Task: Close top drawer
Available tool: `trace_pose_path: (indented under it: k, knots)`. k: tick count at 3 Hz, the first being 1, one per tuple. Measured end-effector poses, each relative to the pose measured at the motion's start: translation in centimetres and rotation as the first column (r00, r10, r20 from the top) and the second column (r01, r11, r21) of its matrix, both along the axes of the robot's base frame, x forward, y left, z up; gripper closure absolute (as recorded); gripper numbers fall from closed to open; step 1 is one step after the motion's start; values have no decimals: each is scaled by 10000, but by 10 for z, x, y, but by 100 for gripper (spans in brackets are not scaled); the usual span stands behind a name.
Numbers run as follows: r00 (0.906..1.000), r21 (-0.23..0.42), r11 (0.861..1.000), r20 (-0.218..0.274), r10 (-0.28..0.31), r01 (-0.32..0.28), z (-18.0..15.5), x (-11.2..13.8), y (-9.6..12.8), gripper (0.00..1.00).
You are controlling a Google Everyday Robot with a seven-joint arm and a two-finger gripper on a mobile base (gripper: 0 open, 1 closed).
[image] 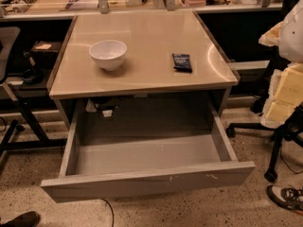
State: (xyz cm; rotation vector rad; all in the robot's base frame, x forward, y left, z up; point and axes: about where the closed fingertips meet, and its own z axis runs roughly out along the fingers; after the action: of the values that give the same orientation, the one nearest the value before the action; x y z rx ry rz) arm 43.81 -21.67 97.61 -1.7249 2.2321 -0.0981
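Observation:
The top drawer (147,181) is a wide, deep grey metal drawer under the tan countertop (142,74). It is pulled far out toward the camera. Its flat front panel has no handle and shows small white scuffs right of centre (210,176). The inside of the drawer (147,152) is bare grey metal with nothing in it. My right gripper shows at the right edge of the camera view. The two shorter drawer fronts are out of view.
A white bowl (108,54) and a dark blue packet (182,62) lie on the countertop. An office chair stands at the right, and a chair base (19,131) at the left. Shoes show at bottom right (286,197) and bottom left (21,219). A cable (110,209) runs over the floor.

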Motion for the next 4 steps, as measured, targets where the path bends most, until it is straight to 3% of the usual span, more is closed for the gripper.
trace_pose_path:
  k: [1, 4]
  knots:
    - [10000, 0, 10000, 0, 0, 0, 0, 0, 0, 0]
    - [10000, 0, 10000, 2, 0, 0, 0, 0, 0, 66]
